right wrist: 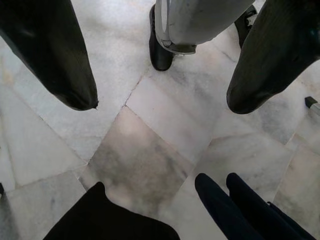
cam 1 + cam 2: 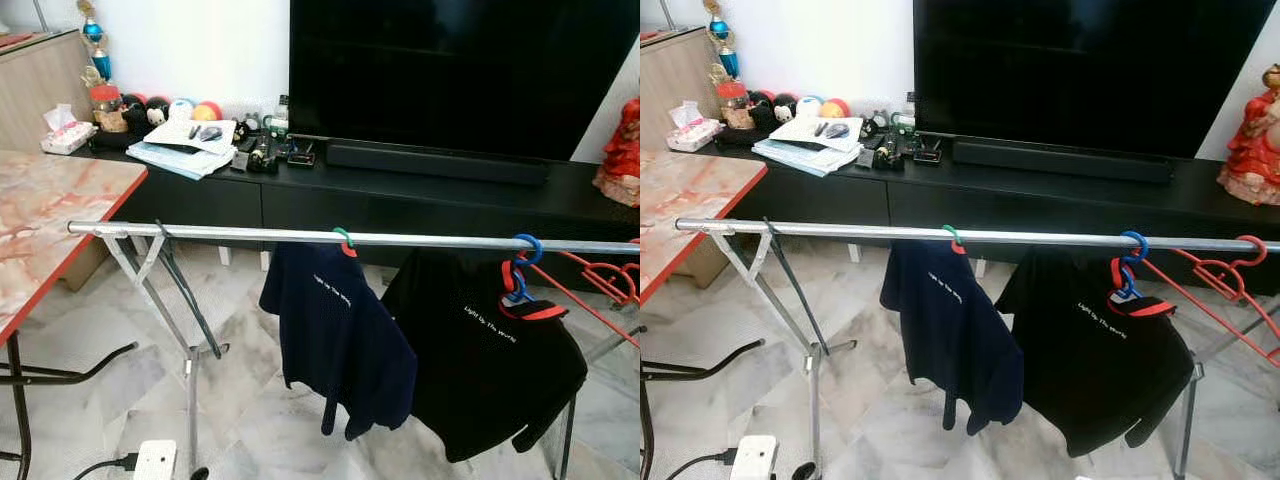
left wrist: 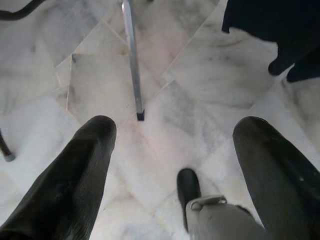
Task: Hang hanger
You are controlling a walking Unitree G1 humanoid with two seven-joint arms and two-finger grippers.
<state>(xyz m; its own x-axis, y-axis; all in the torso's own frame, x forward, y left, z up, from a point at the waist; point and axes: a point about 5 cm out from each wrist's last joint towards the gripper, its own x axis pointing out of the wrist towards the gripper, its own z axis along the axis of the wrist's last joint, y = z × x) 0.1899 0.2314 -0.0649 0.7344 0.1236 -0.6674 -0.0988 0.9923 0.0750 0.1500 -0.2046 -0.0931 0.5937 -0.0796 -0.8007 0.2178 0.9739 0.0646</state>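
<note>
Hangers (image 2: 345, 241) sit on the rail (image 2: 220, 231), above both spread grippers (image 3: 170, 150) (image 1: 160, 95).

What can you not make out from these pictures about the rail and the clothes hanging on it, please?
- Rail: its right end, cut off by the eye views' edge.
- Black shirt: its hanger's arms, hidden under the cloth.
- Navy shirt: its print, too small to read surely.
- Red hangers: their count, tangled and cropped.
</note>
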